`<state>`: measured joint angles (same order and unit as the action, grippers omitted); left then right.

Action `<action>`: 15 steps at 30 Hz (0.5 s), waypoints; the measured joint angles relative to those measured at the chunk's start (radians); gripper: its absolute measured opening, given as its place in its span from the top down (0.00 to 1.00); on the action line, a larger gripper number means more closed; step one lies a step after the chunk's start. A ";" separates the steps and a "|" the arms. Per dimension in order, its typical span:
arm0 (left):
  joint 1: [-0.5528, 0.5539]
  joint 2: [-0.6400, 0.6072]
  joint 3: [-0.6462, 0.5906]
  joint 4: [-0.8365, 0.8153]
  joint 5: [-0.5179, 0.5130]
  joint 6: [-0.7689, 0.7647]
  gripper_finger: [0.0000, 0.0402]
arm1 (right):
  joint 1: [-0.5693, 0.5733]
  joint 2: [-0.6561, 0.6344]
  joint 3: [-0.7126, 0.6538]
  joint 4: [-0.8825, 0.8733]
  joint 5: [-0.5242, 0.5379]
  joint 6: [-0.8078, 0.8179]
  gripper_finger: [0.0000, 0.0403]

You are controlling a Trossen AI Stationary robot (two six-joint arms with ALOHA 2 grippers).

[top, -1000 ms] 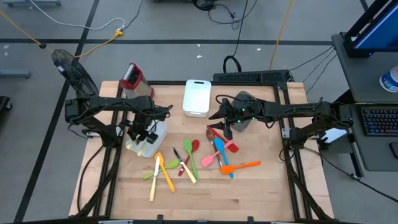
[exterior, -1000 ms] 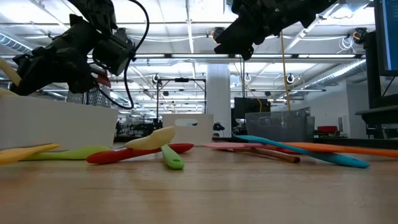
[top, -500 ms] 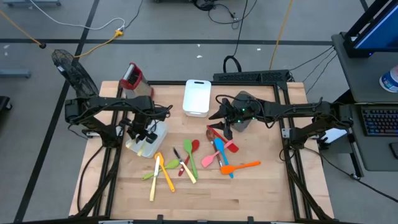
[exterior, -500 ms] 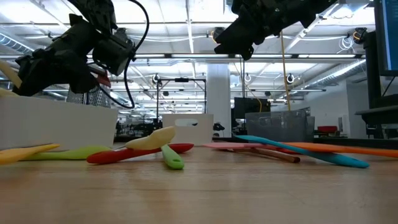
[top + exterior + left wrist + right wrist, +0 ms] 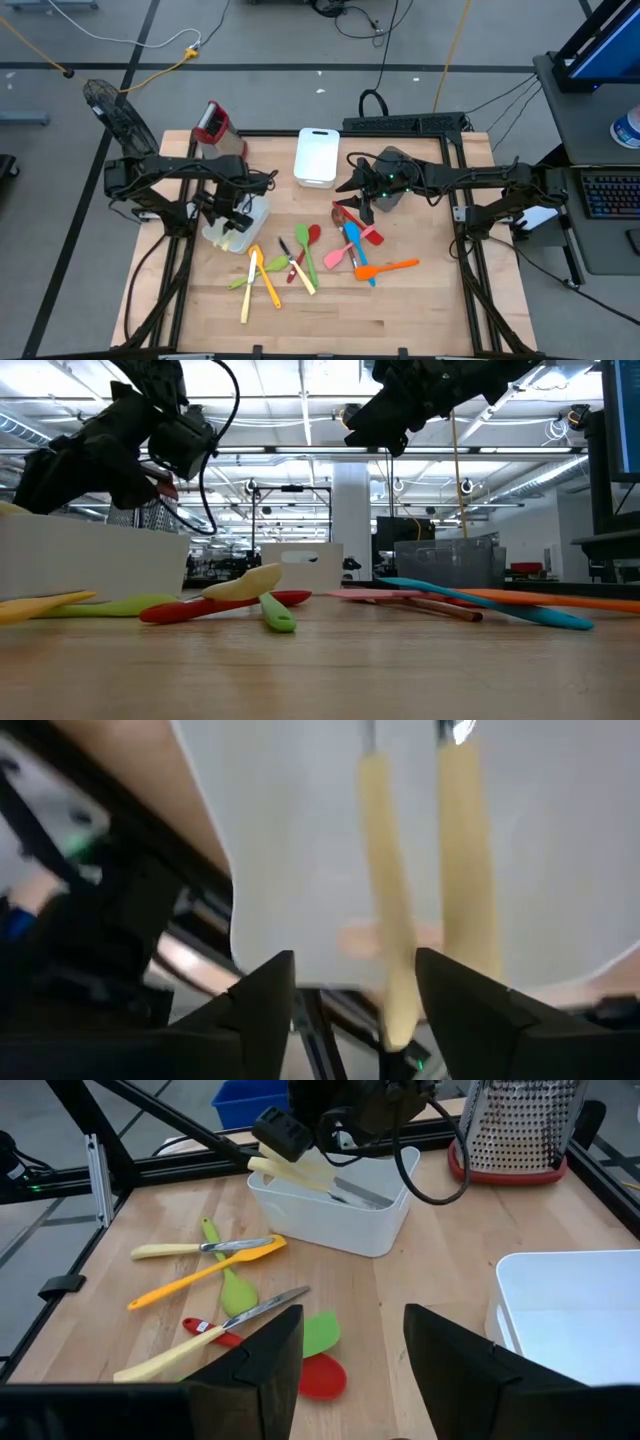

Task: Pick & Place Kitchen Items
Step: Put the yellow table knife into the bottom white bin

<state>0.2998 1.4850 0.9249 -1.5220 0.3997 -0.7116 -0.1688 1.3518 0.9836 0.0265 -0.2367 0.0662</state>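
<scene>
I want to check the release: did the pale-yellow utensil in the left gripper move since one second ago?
Yes. It has dropped out of the left gripper into the white bin below and no longer sticks up above the bin's rim in the low view.

The wooden table (image 5: 400, 310) carries scattered utensils (image 5: 300, 260); two white bins (image 5: 316, 156); a box grater (image 5: 211, 124).

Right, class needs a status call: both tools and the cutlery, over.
Left tool open over the bin; two yellow-handled cutlery pieces lie inside. Right tool open, empty, above the table. Other utensils loose on the table. Nothing in the way.
</scene>
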 joint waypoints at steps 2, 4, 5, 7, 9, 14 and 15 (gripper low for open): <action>0.003 -0.011 0.000 -0.008 0.000 -0.003 0.42 | 0.000 0.000 0.000 0.000 0.000 0.000 0.59; 0.003 -0.029 0.002 -0.008 -0.006 -0.020 0.40 | 0.000 0.000 0.000 0.000 0.000 0.000 0.59; 0.003 -0.042 0.009 -0.008 -0.009 -0.034 0.40 | 0.000 0.000 0.000 0.000 0.000 0.000 0.59; 0.002 -0.074 0.026 -0.008 -0.008 -0.065 0.39 | 0.000 0.000 0.000 0.000 0.000 0.000 0.59; -0.001 -0.107 0.047 -0.007 -0.008 -0.096 0.39 | 0.000 0.000 0.000 0.000 0.000 0.000 0.59; -0.036 -0.203 0.117 0.013 -0.011 -0.214 0.39 | 0.000 0.000 0.000 0.000 0.000 0.000 0.59; -0.048 -0.221 0.135 0.015 -0.017 -0.237 0.39 | 0.000 0.000 0.000 0.000 0.000 0.000 0.59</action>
<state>0.2515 1.2640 1.0603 -1.5074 0.3830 -0.9488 -0.1688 1.3518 0.9836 0.0265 -0.2363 0.0662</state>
